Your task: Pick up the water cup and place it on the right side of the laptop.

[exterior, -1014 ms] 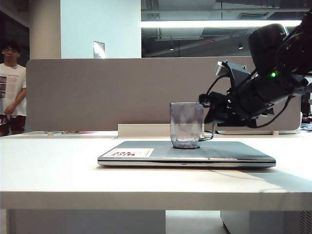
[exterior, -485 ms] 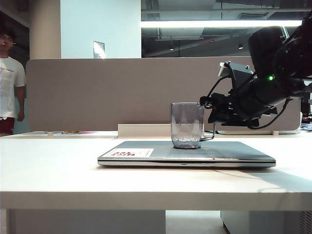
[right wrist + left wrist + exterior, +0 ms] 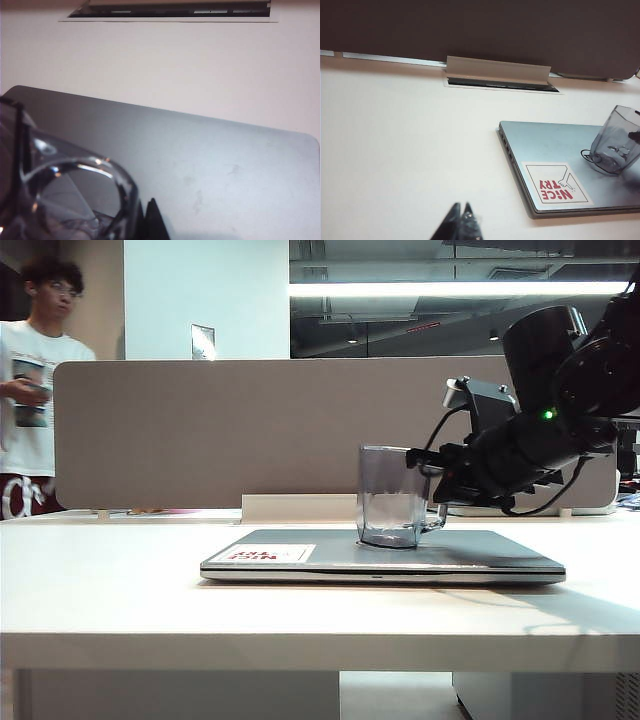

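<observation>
Since a moment ago, the water cup (image 3: pixel 390 496) tips a little and slides a bit toward the right end of the laptop (image 3: pixel 383 555), and the right gripper (image 3: pixel 428 462) comes lower and closer to it. A man (image 3: pixel 30 390) behind the grey wall (image 3: pixel 240 430) walks nearer too.

Now the water cup sits on the laptop lid, leaning, with one side of its bottom lifted. The right gripper is by the cup's rim on the handle side, and its fingers look pinched onto the cup there, but the spot is dark and hard to see. In the right wrist view the cup (image 3: pixel 60 190) fills the near corner, just over the grey lid (image 3: pixel 210 165).

The left gripper (image 3: pixel 461 220) hangs over the white table (image 3: pixel 405 150), well apart from the laptop (image 3: pixel 555 150), on its sticker (image 3: pixel 557 182) side. Its two tips are pressed together with nothing between them.
</observation>
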### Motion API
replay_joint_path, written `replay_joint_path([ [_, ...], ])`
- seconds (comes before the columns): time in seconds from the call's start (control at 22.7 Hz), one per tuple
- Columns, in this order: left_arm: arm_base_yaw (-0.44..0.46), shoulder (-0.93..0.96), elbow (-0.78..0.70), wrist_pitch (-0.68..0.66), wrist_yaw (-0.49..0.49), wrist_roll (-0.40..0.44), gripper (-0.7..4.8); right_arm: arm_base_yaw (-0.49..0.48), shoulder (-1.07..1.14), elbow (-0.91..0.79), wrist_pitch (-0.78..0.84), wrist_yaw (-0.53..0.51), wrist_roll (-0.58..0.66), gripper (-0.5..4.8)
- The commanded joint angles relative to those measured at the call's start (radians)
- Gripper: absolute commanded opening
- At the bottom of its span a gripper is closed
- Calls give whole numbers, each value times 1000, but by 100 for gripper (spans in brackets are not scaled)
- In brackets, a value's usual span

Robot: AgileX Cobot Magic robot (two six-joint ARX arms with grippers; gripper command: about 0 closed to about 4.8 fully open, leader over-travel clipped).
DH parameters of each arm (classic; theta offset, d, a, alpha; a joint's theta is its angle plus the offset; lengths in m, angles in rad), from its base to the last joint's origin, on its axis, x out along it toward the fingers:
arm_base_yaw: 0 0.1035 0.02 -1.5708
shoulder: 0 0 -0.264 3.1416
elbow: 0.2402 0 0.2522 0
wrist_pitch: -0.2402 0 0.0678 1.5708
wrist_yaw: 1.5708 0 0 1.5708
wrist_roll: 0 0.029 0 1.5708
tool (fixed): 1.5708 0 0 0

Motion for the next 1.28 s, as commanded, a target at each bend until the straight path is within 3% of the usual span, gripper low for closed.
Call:
replay_joint_path([
  [0.04,-1,0,3,13,5,3,-6,1,-5,2,29,3,-13,-2],
  [0.49,-1,0,3,12,5,3,-6,0,-130,2,17,4,-134,-2],
  [0.62,-1,0,3,12,5,3,-6,-9,-182,1,-41,54,-146,-2],
  [0.93,-1,0,2,13,4,3,-6,-182,-341,-1,-308,68,-133,-2],
  [1.28,-2,0,2,12,4,3,-6,-266,-367,-23,-385,62,-122,-2],
])
